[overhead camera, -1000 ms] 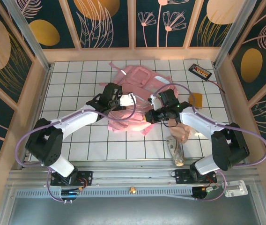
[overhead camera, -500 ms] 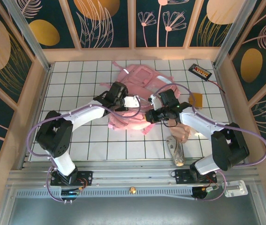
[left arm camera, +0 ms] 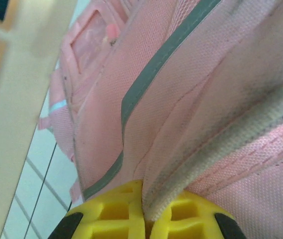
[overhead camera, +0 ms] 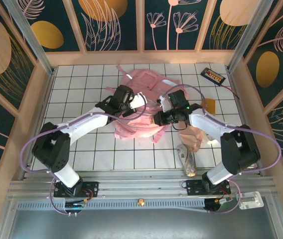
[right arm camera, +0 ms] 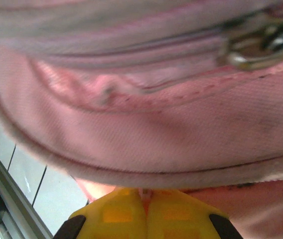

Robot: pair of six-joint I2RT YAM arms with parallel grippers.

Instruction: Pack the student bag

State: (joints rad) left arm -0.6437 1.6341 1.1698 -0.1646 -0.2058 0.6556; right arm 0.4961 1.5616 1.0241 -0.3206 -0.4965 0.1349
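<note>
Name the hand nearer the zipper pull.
The right hand: a metal zipper pull sits near it. The left hand pinches a pale seam of the bag.

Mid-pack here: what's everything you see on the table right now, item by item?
student bag: one, pink, middle of the table toward the back
flat device: one, black with an orange label, back right corner
square flat piece: one, orange-brown, right of the bag
crumpled soft item: one, beige, near right, by the right arm
tube-shaped item: one, mottled brown-grey, near edge, in front of the beige item
table: one, white with dark grid lines
left arm: one, white and black, yellow jaws shut on a bag seam
right arm: one, white and black, yellow jaws shut on the bag's fabric
</note>
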